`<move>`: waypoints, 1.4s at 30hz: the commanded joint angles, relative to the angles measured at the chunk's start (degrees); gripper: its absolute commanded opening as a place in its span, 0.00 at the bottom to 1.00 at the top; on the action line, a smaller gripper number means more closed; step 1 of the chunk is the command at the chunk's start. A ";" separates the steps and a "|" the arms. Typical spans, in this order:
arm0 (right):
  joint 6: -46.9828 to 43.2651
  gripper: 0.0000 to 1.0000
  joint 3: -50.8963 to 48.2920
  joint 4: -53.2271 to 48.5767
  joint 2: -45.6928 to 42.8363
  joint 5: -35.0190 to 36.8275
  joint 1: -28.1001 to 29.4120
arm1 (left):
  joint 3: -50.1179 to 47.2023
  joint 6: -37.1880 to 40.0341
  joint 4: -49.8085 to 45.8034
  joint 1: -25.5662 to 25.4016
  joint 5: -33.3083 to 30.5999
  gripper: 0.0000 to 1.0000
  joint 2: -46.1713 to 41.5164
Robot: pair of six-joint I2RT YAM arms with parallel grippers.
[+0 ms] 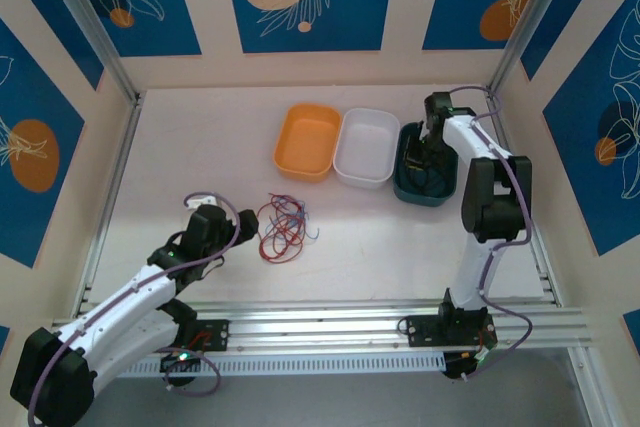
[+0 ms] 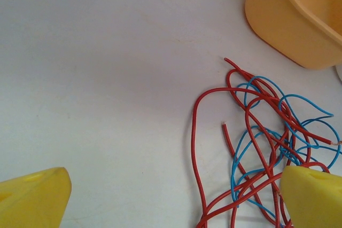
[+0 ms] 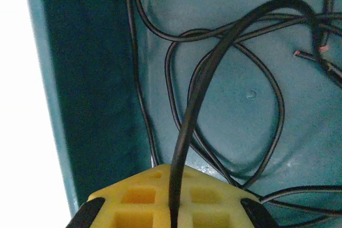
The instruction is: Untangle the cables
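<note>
Top view: we record even, diffuse overhead light; the counter (image 1: 200, 177) reads bright, shadows are soft and short, and detail is slightly soft.
Left wrist view: we record flat, bright light, faint shadows beneath the cables (image 2: 267, 137), and blurred yellow jaws at the lower corners.
Right wrist view: we record a left edge blown out to white, a dark tub (image 3: 91, 78) wall, a sheen on its floor, and a near black cable (image 3: 192, 105) out of focus.

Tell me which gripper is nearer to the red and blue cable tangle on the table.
Left. The left gripper is open right beside the tangle, at its near-left edge. The right gripper is far off inside the teal bin, shut on a black cable.
</note>
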 commanded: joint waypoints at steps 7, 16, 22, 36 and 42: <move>0.66 0.00 0.92 -0.57 3.51 2.05 0.55 | -1.30 0.41 0.57 -0.07 0.84 1.00 -0.04; 0.53 0.32 0.80 -1.84 -1.09 4.01 1.03 | -1.22 0.33 -0.33 -0.13 0.40 1.00 -0.81; 1.28 0.44 -0.29 -2.51 -5.34 5.60 1.17 | -0.93 0.61 -1.14 -0.06 0.14 1.00 -1.75; 2.74 0.53 -0.45 -4.63 -16.47 6.77 5.10 | -0.87 0.54 -0.85 -0.13 -0.22 1.00 -1.48; 6.20 0.55 -3.22 -0.94 -22.97 3.63 13.79 | -0.84 0.01 0.92 -0.11 0.83 1.00 0.26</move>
